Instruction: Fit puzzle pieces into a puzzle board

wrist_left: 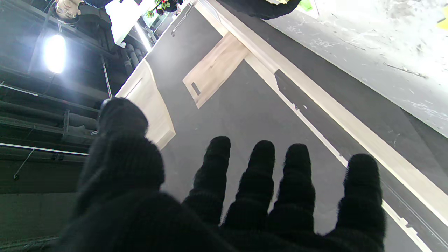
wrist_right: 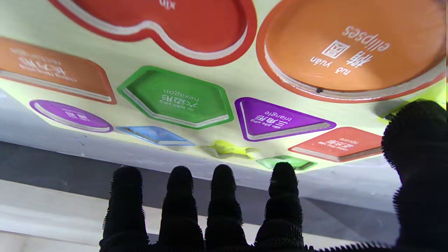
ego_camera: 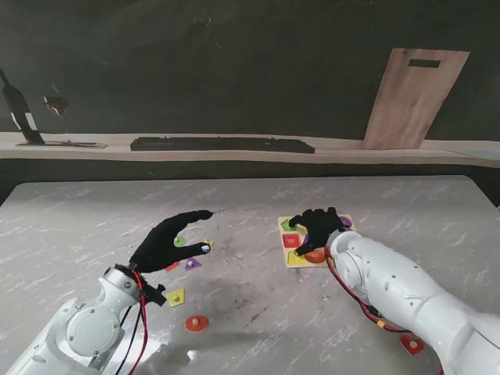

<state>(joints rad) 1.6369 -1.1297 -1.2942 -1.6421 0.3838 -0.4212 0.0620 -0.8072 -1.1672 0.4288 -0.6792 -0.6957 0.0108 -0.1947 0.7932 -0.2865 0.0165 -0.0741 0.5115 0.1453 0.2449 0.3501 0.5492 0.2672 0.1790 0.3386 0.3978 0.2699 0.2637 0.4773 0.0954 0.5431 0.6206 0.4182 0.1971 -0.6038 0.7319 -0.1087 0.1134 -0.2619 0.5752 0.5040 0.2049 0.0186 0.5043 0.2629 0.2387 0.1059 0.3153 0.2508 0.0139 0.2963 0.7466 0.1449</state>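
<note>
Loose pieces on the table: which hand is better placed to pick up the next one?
Left. The left hand is open right over the loose pieces, while the right hand rests over the puzzle board.

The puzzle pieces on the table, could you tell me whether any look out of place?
Yes: several pieces lie loose away from the puzzle board, such as the orange round piece and yellow piece near the left robot hand.

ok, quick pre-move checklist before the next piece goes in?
1. Left hand free to pick: ok, open, fingers spread, holding nothing.
2. Loose pieces near it: ok, orange round piece and yellow piece lie on the table.
3. Right hand off the puzzle board: not ok, it hovers over it.
4. Right hand empty: ok, open.
5. Hexagon slot empty: ok.
6. Which slot fits each loose piece: cannot tell.
</note>
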